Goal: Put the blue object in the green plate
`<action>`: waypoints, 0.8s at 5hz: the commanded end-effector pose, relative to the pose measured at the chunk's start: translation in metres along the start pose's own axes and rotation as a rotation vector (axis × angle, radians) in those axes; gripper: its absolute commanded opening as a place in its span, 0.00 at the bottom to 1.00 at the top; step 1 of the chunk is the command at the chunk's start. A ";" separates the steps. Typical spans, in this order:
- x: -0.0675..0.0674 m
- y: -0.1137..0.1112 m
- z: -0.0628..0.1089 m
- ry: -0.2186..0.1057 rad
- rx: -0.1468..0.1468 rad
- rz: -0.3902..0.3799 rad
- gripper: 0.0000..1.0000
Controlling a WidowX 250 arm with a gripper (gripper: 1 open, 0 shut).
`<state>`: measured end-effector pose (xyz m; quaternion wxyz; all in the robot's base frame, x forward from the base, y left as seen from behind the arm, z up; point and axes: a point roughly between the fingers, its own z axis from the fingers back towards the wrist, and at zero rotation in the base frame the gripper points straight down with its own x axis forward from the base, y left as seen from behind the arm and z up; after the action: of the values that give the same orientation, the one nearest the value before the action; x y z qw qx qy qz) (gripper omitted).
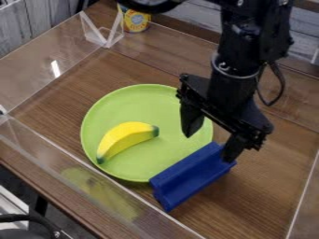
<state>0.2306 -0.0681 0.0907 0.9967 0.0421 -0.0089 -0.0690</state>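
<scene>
Here the blue object lies diagonally, lower-left to upper-right.

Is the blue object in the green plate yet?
No. The blue object lies on the wood beside the green plate; only a banana is inside.

The banana lies in the plate, the block just right of it.

Deep blue block, plain. Lime-green plate, plain. Yellow banana. Black gripper and arm. Table dark brown woodgrain. Clear plastic walls. Yellow can, blue and white label.
</scene>
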 end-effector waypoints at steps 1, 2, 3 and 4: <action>0.007 0.003 0.006 -0.025 -0.009 -0.036 1.00; 0.017 -0.006 0.005 -0.020 -0.010 0.007 1.00; 0.026 -0.014 0.005 -0.017 -0.011 0.042 1.00; 0.027 -0.008 -0.003 -0.014 -0.009 0.050 1.00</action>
<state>0.2527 -0.0800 0.0812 0.9981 0.0406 -0.0042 -0.0461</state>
